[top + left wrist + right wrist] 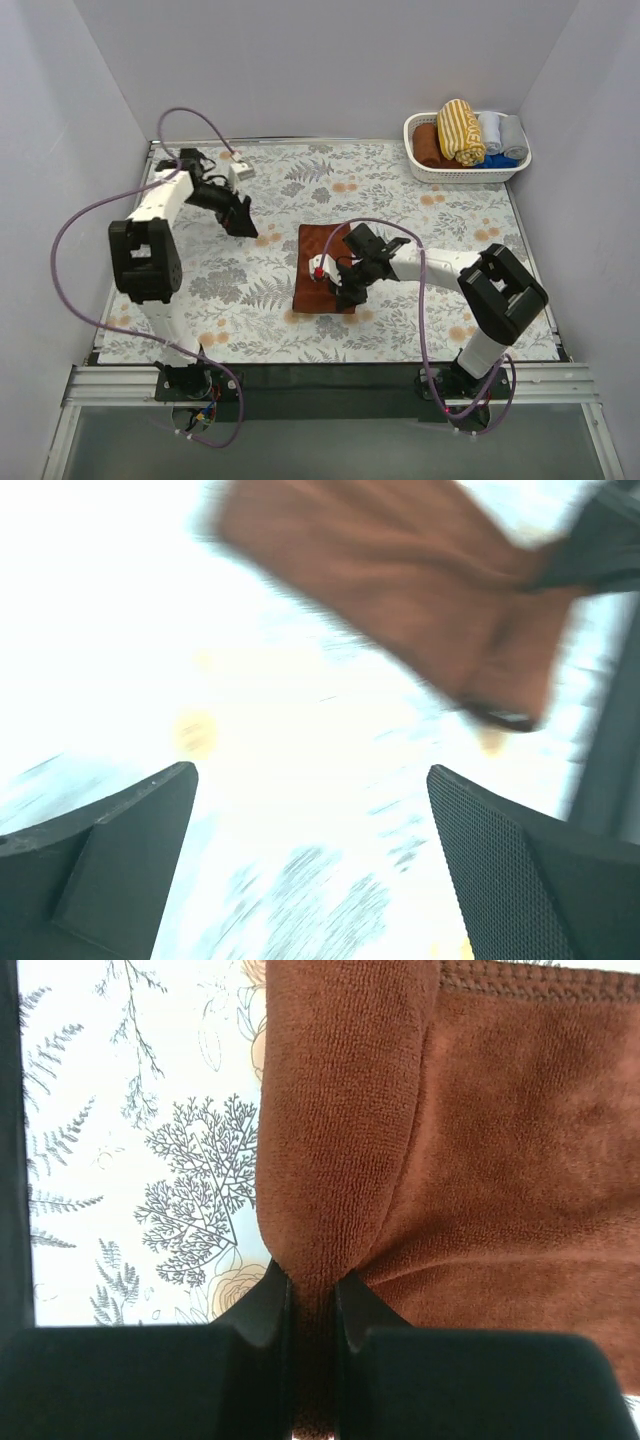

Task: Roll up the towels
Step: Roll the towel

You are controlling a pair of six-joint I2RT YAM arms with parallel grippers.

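**Right fingers pinching a fold of the rust-brown towel; left fingers released**

We see the rust-brown towel (322, 245) lying on the floral-patterned table (400, 200), around the middle and slightly toward the near edge. It is well apart from the white basket (465, 178) that stands in the far right corner.

The right fingers (345, 288) are clenched on the towel at its near part. In the right wrist view, the two fingers (262, 1310) squeeze a narrow raised ridge of the cloth (480, 1160) between them. The pile bunches into creases that run up from the pinch, and the stitched hem runs along the top of the frame.

The left fingers (240, 218) hang over the table between its left edge and the towel, touching nothing. In the blurred left wrist view, these fingers (120, 850) stand wide apart and empty, with the towel (400, 590) well beyond them.

In the basket, the mustard-yellow striped towel (460, 130) sits rolled on top. A brown roll (428, 145) lies beside it toward the table's left edge and pale grey rolls (502, 132) toward the right edge. A blue roll (492, 160) lies beneath them.
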